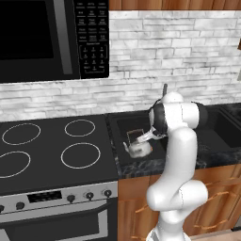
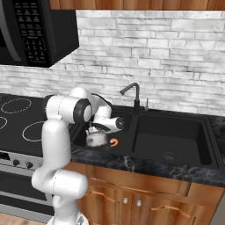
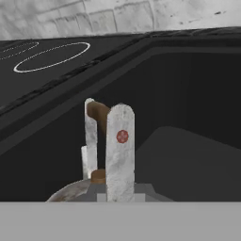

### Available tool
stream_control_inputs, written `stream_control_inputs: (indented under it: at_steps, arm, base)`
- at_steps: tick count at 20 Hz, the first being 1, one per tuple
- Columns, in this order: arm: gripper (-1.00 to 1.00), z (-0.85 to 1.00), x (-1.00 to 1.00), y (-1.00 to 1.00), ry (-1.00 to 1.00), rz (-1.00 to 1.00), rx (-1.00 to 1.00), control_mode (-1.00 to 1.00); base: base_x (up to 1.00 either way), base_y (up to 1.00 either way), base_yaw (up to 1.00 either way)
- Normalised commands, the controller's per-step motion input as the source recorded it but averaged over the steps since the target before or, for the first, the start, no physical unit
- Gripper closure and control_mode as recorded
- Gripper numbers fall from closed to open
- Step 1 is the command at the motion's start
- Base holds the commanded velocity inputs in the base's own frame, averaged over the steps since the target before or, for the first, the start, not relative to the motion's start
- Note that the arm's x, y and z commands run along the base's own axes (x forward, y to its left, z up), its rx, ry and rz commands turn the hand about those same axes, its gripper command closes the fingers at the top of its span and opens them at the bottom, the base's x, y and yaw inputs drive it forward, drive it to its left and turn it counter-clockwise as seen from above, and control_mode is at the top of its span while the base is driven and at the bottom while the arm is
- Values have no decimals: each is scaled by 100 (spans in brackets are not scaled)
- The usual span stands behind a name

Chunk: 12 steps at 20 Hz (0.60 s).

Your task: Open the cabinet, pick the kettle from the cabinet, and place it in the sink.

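The silver kettle (image 1: 138,149) hangs low inside the left part of the matte-black sink (image 2: 176,138), close to its left wall. My gripper (image 1: 144,137) is shut on the kettle's arched handle from the right side. In the hand view my two fingers (image 3: 120,150) pinch the brown handle (image 3: 99,111), and the kettle's lid (image 3: 70,193) shows just below them. I cannot tell whether the kettle (image 2: 96,139) touches the basin floor. Of the cabinet (image 1: 164,4) a wooden strip along the top edge is all I see; its doors are out of view.
A thin dark faucet (image 2: 134,95) stands behind the sink. A small orange object (image 2: 114,142) lies in the basin beside the kettle. The black stovetop (image 1: 52,146) lies to the left, with a microwave (image 1: 52,37) above it. Wooden lower cabinets (image 2: 145,197) run below the counter.
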Motion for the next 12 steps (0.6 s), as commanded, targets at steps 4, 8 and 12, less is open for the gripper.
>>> stream_control_inputs:
  at_steps: [4,8,12]
  arm:
    - [100,-26,16,0,0,0,2,-100]
    - [100,-28,15,-1,0,0,1,-100]
    - [100,-28,17,-5,-3,0,2,-100]
  base:
    - [0,0,0]
    - [0,0,0]
    - [0,0,0]
